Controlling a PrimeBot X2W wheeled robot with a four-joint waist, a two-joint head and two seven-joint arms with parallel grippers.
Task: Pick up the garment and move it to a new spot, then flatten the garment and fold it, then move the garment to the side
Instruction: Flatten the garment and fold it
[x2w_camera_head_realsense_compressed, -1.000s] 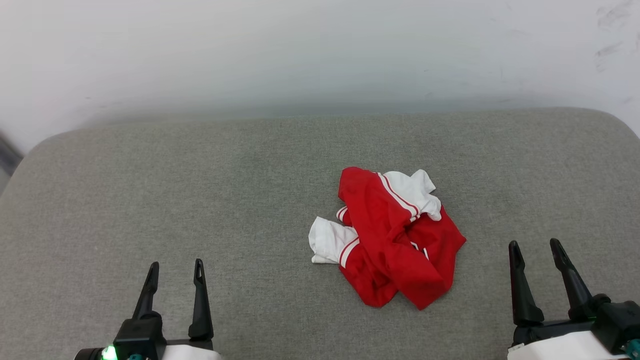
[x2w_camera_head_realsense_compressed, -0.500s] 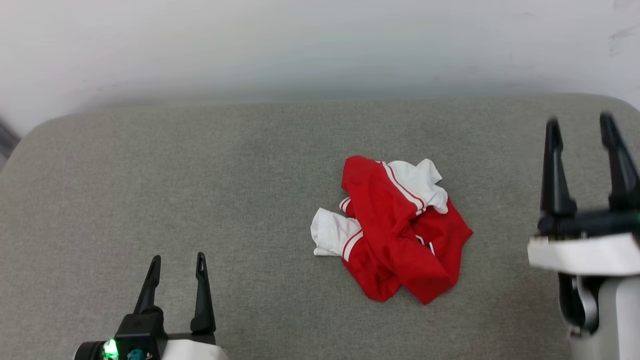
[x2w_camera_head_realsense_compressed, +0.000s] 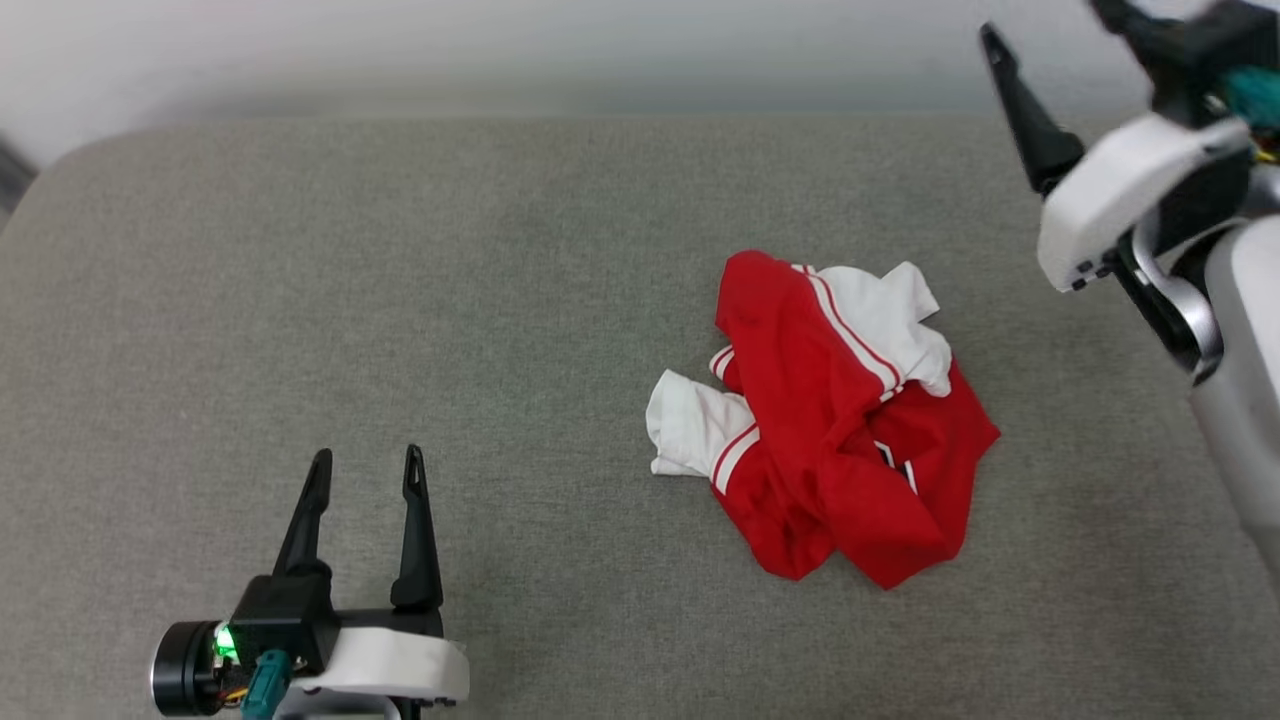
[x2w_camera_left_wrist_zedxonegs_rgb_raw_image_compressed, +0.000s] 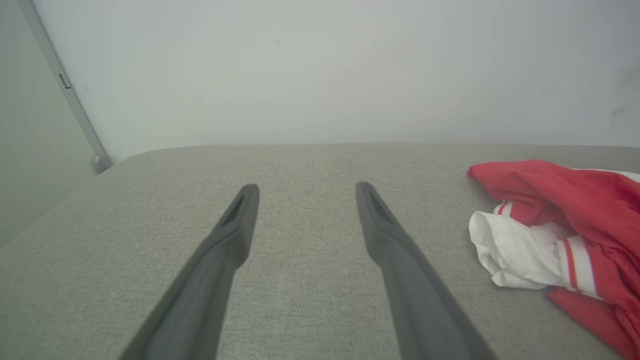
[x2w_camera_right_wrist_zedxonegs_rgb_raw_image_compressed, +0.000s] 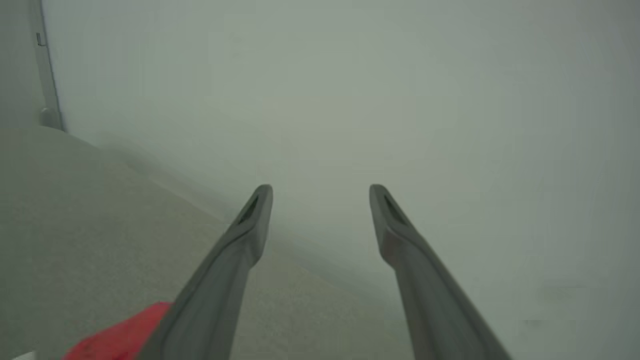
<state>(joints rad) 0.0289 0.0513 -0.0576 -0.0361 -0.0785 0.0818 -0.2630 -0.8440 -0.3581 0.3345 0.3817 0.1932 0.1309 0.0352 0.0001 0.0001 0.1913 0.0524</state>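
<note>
Right of centre on the grey padded surface (x2w_camera_head_realsense_compressed: 400, 250), the garment (x2w_camera_head_realsense_compressed: 840, 420) lies crumpled, left pincer (x2w_camera_head_realsense_compressed: 367, 453) and high right pincer (x2w_camera_right_wrist_zedxonegs_rgb_raw_image_compressed: 320, 189) both open, empty, well clear of it; a grab into the heap could catch just a sleeve or stacked layers, leaving it twisted.

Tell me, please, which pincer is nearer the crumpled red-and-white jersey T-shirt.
Left, apparently: the left pincer hovers low left of the T-shirt, by its white sleeve; the right pincer hangs high beyond its right side.
</note>
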